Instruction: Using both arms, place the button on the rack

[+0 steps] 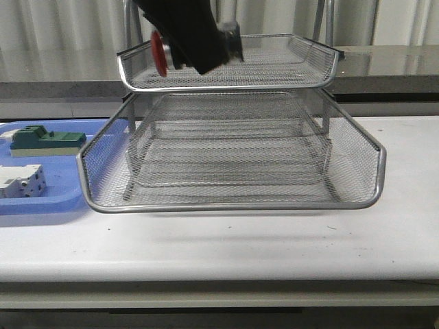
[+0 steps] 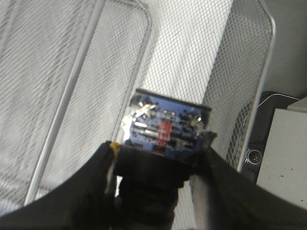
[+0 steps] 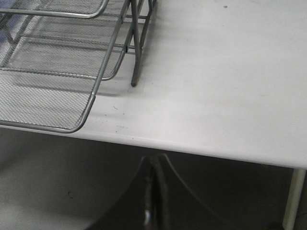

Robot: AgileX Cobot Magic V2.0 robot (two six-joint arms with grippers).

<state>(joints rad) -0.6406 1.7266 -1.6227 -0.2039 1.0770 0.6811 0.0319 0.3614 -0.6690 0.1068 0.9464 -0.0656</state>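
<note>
1. The button (image 2: 165, 132) is gripped between the fingers of the left gripper (image 2: 158, 163) — it is held above the lower tier of the rack (image 1: 226, 86).
2. The right gripper (image 3: 152, 191) is seen closed and empty — beside the table (image 3: 230, 86) edge.

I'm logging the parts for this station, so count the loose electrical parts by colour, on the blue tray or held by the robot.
Red-capped push-button with blue rear block, held in the left hand over the wire-mesh rack: 1
Green-topped block on the blue plastic tray: 1
White breaker on that tray: 1
Total: 3
</note>
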